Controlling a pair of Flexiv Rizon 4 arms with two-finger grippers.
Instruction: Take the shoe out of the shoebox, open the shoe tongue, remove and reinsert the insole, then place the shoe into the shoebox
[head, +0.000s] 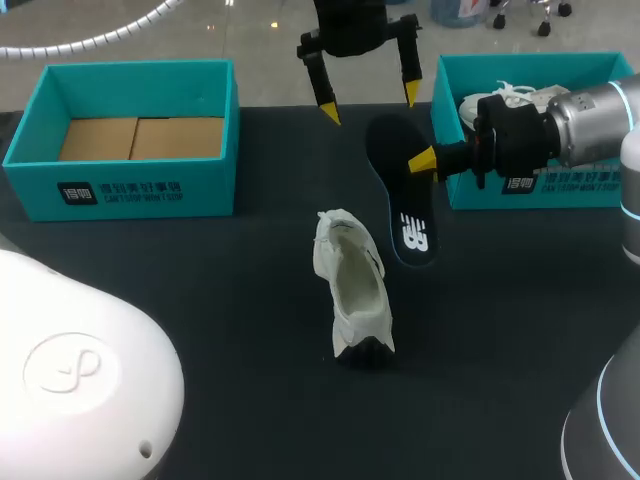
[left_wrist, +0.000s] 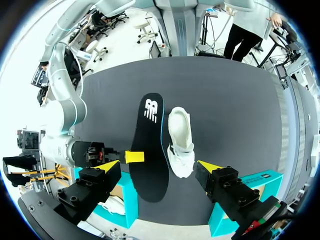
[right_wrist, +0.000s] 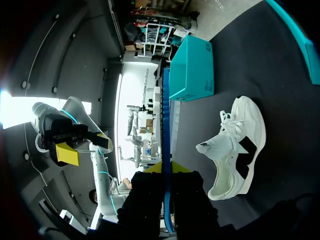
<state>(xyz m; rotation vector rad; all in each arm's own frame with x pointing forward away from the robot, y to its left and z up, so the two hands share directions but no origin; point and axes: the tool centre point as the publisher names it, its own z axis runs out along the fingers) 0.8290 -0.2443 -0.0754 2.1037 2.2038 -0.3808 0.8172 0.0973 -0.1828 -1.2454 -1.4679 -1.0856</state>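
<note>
Black table (head: 240, 300): shoe (head: 355, 290) lying; right tool (head: 423, 161) seemingly clamps insole (head: 405, 205); left tool (head: 368, 104) agape.

The insole (head: 402, 200) pinched in the right pincer (head: 424, 160) looks dark, smooth and matt. Near that pincer, the white shoe (head: 357, 290) looks like soft cloth, and the table (head: 180, 300) under it is black and matt.

In the head view, we saw only one fingertip of the right gripper (head: 426, 160); the insole (head: 398, 195) hid the other. The right arm (head: 570, 125) covered part of the second shoe (head: 503, 98) and of the right shoebox (head: 575, 190). The upper edge cut off the left arm (head: 350, 20).
</note>
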